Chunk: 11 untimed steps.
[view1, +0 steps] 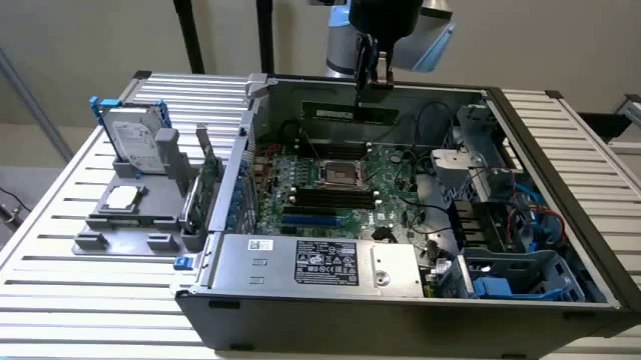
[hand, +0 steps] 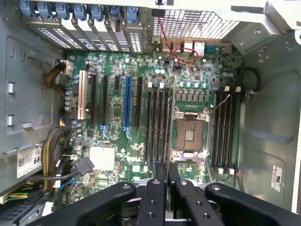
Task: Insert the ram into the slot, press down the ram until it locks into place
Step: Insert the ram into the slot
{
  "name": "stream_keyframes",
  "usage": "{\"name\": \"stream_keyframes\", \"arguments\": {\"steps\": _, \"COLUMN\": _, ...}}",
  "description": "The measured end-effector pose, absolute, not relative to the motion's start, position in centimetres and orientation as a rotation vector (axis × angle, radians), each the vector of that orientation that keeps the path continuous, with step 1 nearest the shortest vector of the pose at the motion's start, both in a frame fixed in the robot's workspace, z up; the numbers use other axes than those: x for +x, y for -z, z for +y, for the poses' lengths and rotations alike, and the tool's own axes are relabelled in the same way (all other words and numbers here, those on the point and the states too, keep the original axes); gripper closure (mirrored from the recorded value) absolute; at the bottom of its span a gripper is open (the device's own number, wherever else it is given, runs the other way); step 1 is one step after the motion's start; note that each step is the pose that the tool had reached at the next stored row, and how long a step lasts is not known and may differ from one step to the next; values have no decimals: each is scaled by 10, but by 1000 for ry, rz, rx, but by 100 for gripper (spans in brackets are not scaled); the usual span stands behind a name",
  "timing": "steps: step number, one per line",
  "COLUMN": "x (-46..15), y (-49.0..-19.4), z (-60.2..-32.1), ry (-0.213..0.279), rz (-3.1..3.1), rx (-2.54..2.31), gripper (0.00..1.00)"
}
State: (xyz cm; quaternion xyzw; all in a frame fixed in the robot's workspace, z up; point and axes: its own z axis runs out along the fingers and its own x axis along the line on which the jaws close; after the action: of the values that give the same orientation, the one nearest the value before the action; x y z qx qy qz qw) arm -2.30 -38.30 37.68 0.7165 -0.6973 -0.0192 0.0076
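My gripper (view1: 373, 84) hangs above the open computer case, shut on the ram (view1: 350, 114). The ram is a thin green stick, held level by its upper edge near the case's far wall. Below it on the green motherboard (view1: 395, 169) lie parallel black memory slots (view1: 323, 199), just in front of the silvery processor socket (view1: 338, 174). In the wrist view the gripper (hand: 167, 170) has its two black fingers close together over the board. One bank of black slots (hand: 157, 123) runs beside the processor socket (hand: 190, 134), and another bank (hand: 223, 128) lies on its other side.
A metal power supply (view1: 320, 262) with a label fills the case's front. Drive cages and cables (view1: 501, 217) crowd the exterior view's right. A blue slot (view1: 311, 221) sits near the black ones. A hard drive (view1: 135, 142) stands on a grey fixture (view1: 125, 217) outside the case.
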Motion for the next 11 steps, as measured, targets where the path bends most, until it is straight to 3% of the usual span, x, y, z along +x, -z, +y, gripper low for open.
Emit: {"name": "stream_keyframes", "arguments": {"steps": 11, "x": -23, "y": -377, "z": -383, "ry": 60, "rz": -2180, "rx": 2240, "gripper": 86}}
